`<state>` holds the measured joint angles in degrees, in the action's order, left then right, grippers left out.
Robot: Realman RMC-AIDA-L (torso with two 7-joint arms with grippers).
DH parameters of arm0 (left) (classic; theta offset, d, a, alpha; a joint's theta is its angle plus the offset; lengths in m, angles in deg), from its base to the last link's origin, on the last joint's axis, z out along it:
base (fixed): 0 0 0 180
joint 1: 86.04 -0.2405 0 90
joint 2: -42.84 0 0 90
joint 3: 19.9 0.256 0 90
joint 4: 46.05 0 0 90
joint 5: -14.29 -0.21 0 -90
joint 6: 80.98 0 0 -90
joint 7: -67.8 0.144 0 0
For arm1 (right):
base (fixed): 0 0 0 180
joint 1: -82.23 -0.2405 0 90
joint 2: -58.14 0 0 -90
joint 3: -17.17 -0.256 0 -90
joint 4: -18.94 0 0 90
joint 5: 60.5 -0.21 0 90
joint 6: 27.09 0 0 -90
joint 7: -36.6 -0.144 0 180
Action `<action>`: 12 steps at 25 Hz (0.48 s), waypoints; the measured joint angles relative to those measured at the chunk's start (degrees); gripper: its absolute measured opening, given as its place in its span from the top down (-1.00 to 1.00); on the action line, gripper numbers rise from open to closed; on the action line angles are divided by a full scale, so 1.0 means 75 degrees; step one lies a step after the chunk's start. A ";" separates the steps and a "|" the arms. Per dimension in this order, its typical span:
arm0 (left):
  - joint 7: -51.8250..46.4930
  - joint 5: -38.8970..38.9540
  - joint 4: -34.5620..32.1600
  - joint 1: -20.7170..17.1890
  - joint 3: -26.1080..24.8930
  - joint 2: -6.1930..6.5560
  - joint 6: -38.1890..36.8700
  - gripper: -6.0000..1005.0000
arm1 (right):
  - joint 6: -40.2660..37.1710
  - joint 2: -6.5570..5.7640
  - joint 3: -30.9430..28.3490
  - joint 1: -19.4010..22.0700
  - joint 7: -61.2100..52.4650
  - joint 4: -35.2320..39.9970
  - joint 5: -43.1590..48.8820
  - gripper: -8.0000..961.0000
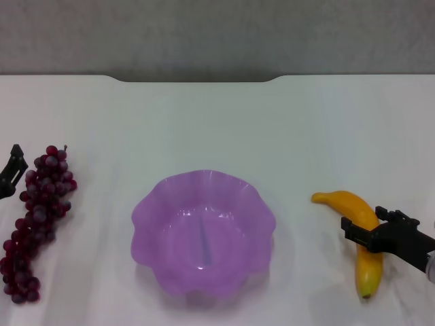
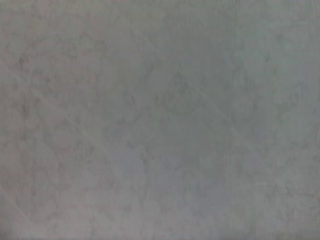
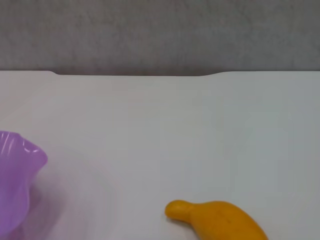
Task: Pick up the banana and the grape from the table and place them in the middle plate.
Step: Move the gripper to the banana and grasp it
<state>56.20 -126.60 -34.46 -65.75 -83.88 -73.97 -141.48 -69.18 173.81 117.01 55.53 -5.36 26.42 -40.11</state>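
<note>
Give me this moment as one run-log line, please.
banana: on table, right pincer over it | grape: untouched, left pincer beside | middle plate: empty

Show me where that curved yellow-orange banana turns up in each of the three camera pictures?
Head view: the curved yellow-orange banana lies at lower right on the white table, the right pincer across its middle.
Left wrist view: not in it, only blank grey surface.
Right wrist view: its stem end shows at the bottom edge.
Shared landmark: the translucent purple scalloped plate, also at the right wrist view's edge.
</note>
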 joint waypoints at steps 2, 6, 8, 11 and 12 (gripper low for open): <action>0.0000 0.0000 0.0000 0.0001 0.0000 0.0000 0.0000 -0.77 | 0.0000 -0.0007 0.0001 -0.0001 -0.0002 -0.0007 -0.0002 -0.83; 0.0000 0.0000 0.0000 0.0002 0.0000 0.0000 0.0000 -0.77 | 0.0000 -0.0017 -0.0021 -0.0002 -0.0005 -0.0018 -0.0010 -0.83; 0.0000 0.0000 0.0000 0.0002 0.0000 0.0000 0.0000 -0.77 | 0.0000 -0.0022 -0.0026 -0.0002 -0.0006 -0.0021 -0.0013 -0.83; 0.0021 0.0000 0.0005 0.0002 0.0000 0.0000 0.0000 -0.77 | 0.0008 -0.0031 -0.0002 -0.0002 -0.0007 -0.0017 -0.0007 -0.82; 0.0050 0.0000 0.0008 0.0002 0.0000 0.0000 -0.0004 -0.77 | 0.0025 -0.0031 0.0005 -0.0002 -0.0007 -0.0013 -0.0005 -0.82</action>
<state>56.57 -126.59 -34.40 -65.73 -83.88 -73.97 -141.51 -69.00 173.58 117.05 55.52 -5.42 26.32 -40.15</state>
